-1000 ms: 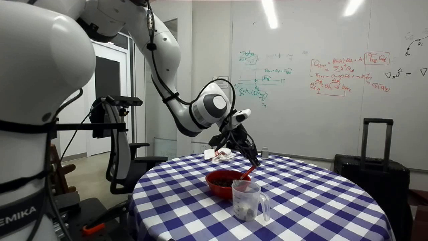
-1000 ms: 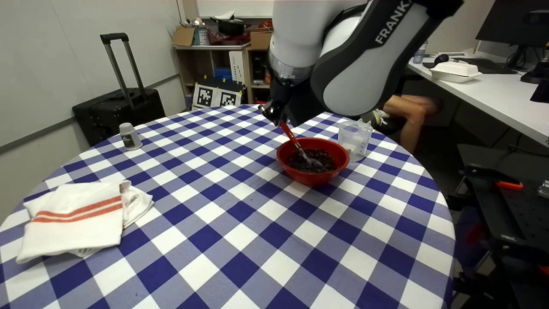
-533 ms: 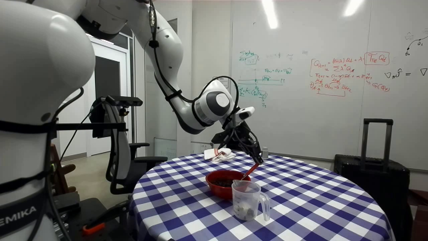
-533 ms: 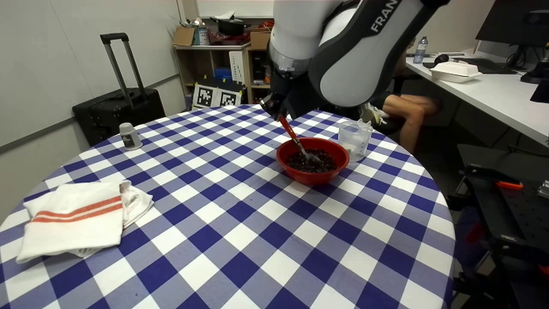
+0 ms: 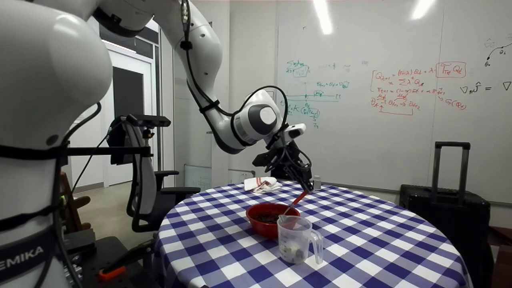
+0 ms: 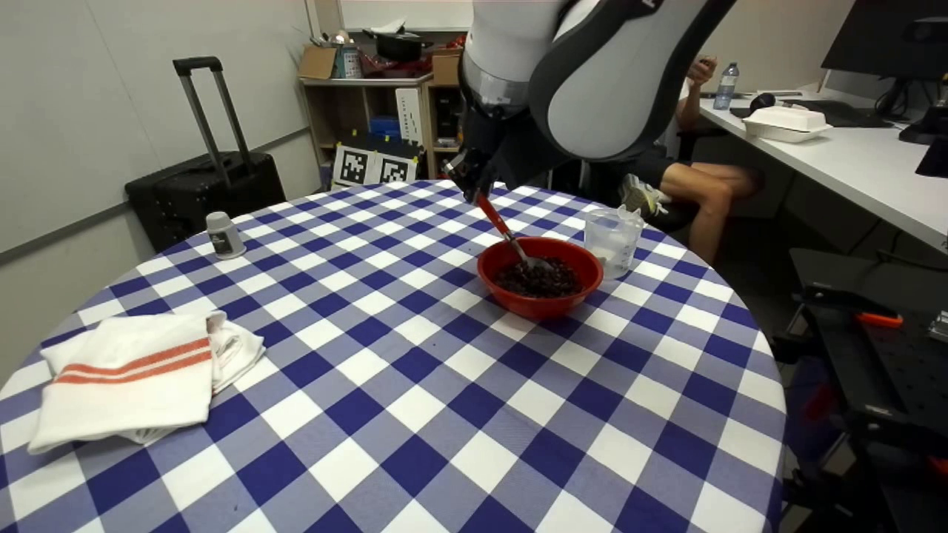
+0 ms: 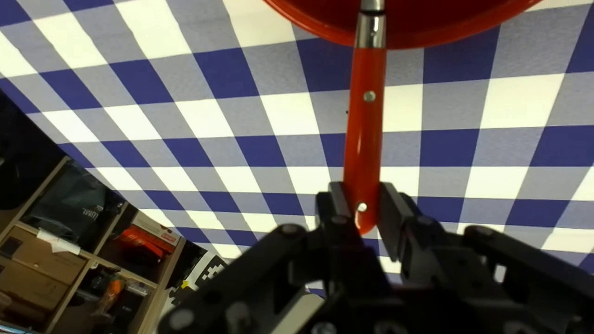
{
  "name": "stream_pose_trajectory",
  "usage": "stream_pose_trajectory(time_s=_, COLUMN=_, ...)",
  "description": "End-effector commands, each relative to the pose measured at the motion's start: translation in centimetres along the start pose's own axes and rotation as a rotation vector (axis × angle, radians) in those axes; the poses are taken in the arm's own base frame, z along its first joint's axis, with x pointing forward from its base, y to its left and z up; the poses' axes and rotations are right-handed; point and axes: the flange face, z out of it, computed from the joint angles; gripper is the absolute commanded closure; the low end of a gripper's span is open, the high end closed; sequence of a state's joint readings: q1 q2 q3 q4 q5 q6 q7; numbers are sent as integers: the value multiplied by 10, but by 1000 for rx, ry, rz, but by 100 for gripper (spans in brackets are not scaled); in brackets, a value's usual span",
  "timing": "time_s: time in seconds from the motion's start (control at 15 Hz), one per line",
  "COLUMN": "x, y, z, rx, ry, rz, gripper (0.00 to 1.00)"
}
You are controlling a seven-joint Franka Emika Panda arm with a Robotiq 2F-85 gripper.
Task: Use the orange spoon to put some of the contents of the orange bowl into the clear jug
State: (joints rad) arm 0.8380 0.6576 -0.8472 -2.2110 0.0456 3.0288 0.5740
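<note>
- In an exterior view, the gripper [image 5: 309,189] hangs above and to the right of the orange bowl [image 5: 261,229]; the orange spoon [image 5: 298,199] slants from it, down and left, into that bowl. The clear jug [image 5: 293,242] stands upright in front of the bowl's right part — touching or not, I cannot tell.
- In an exterior view, the gripper [image 6: 475,194] is above and left, the orange bowl [image 6: 544,306] in the middle, the clear jug [image 6: 613,237] just beside it, behind and to the right. The orange spoon [image 6: 503,228] runs down and right, its metal end in or just over the dark contents [image 6: 548,283]; what it carries I cannot make out.
- In the wrist view, the gripper's fingers [image 7: 394,218] pinch the orange spoon [image 7: 365,130] by the end of its handle, one either side, and the handle points straight away from them over the bowl's rim. The jug is out of sight.
- My judgement: this is the scooping step, with the pour to come. It turns on the jug lying past the bowl from the gripper — so the spoon should rise clear of the rim, then cross without tipping; gripped so far back, it may twist.
</note>
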Motion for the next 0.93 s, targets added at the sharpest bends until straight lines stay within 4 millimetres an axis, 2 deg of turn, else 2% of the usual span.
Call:
stream_pose_trajectory(time_s=0.0, x=7, y=1, z=-12, rx=63, ry=-44, rz=-52, gripper=95)
stream_pose_trajectory(time_s=0.47, x=9, y=-1, z=-22, rx=183, ry=-118, rz=-137, gripper=95)
stream_pose_trajectory(time_s=0.87, x=17, y=3, z=-38, rx=258, ry=-179, rz=-331, gripper=95)
